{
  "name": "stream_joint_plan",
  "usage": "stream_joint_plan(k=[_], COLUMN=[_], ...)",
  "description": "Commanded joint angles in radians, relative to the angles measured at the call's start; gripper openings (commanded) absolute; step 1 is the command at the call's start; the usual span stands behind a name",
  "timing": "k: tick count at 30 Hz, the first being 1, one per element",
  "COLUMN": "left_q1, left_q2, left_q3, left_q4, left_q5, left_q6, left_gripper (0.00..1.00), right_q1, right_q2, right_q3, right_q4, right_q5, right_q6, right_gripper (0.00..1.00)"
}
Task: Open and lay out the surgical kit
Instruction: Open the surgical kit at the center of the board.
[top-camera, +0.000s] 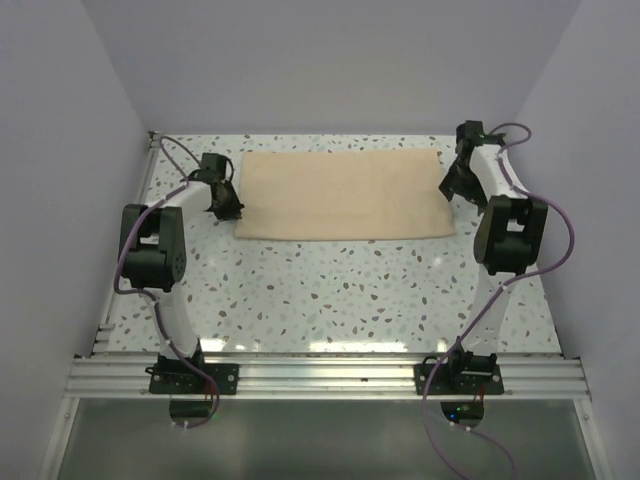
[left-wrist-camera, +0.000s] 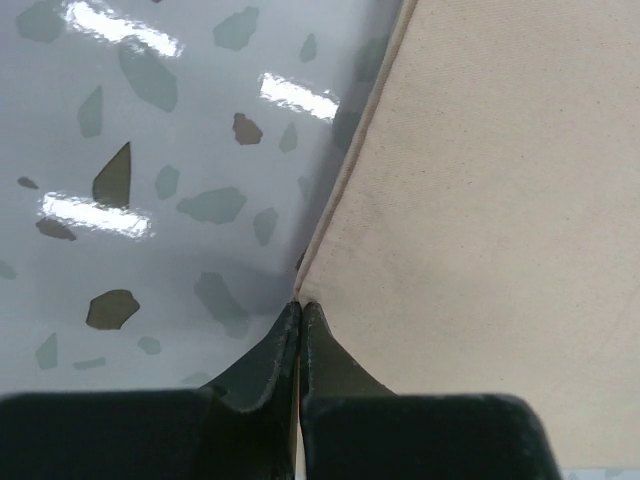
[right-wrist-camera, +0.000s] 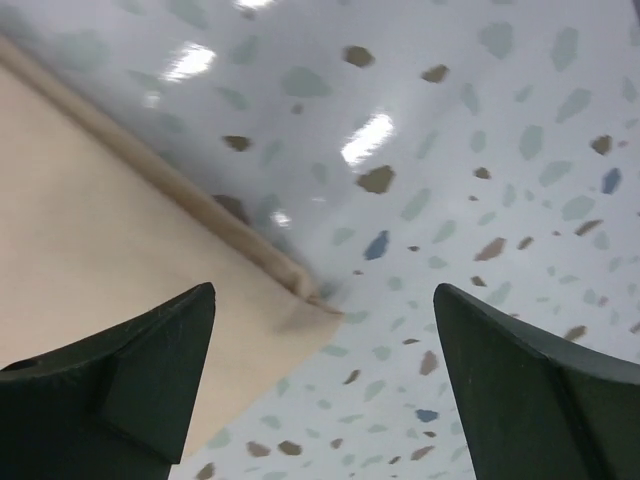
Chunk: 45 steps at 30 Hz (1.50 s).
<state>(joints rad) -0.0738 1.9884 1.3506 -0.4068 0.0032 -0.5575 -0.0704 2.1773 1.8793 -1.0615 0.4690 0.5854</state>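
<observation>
Speckled terrazzo table (top-camera: 330, 290) holds the beige cloth wrap (top-camera: 340, 195), flat at the far middle. It looks soft and light (contents hidden) and is best pinched at a hem corner. The left gripper (left-wrist-camera: 301, 305) is pressed together at the left hem; the right gripper (right-wrist-camera: 322, 290) gapes over the right corner.

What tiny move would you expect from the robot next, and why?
Probably the right end effector should lower and close on the near corner of the cloth wrap. Its fingers are wide open with that corner lying between them. The left end effector is shut right at the wrap's opposite edge, though I can't tell whether it grips fabric.
</observation>
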Motion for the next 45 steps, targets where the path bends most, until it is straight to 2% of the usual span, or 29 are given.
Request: stream_joint_plan(k=[1,2,7,8,9,12,14,18,21,33,39,45], left_q1=[0.046,0.057,0.069,0.069,0.069,0.071,0.072,0.072,0.072,0.071,0.071,0.071], left_q2=[-0.049,-0.057,-0.056,-0.047,-0.037,-0.019,-0.028,-0.057,-0.074,-0.037,0.004,0.020], left_q3=[-0.068,-0.083,-0.061,-0.048,-0.033,0.015,0.031,0.050,0.048,0.059,0.097,0.120], left_q4=[-0.033,-0.033,-0.061,-0.075,-0.104,-0.145,-0.156,-0.179,-0.201,-0.217,-0.228,-0.236], left_q5=[-0.101,-0.101,-0.109,-0.108,-0.108,-0.123,-0.123,-0.124,-0.135,-0.124,-0.101,-0.103], left_q6=[0.059,0.057,0.073,0.077,0.082,0.088,0.090,0.100,0.103,0.080,0.079,0.085], left_gripper=[0.00,0.00,0.00,0.04,0.35,0.81,0.86,0.86,0.84,0.81,0.80,0.79], right_q1=[0.001,0.001,0.011,0.012,0.017,0.027,0.037,0.044,0.046,0.044,0.041,0.043], right_q2=[-0.129,-0.132,-0.036,-0.012,0.049,0.184,0.252,0.378,0.435,0.303,0.361,0.368], right_q3=[0.018,0.011,0.072,0.090,0.136,0.272,0.357,0.556,0.616,0.485,0.567,0.540], right_q4=[0.228,0.274,0.457,0.480,0.517,0.548,0.546,0.552,0.563,0.609,0.551,0.574], right_q5=[-0.229,-0.324,-0.529,-0.568,-0.623,-0.685,-0.687,-0.630,-0.583,-0.304,-0.294,-0.306], right_q6=[-0.022,-0.013,0.048,0.057,0.068,0.106,0.126,0.155,0.179,0.064,0.044,0.056], right_gripper=[0.94,0.94,0.93,0.93,0.93,0.91,0.89,0.88,0.86,0.85,0.81,0.75])
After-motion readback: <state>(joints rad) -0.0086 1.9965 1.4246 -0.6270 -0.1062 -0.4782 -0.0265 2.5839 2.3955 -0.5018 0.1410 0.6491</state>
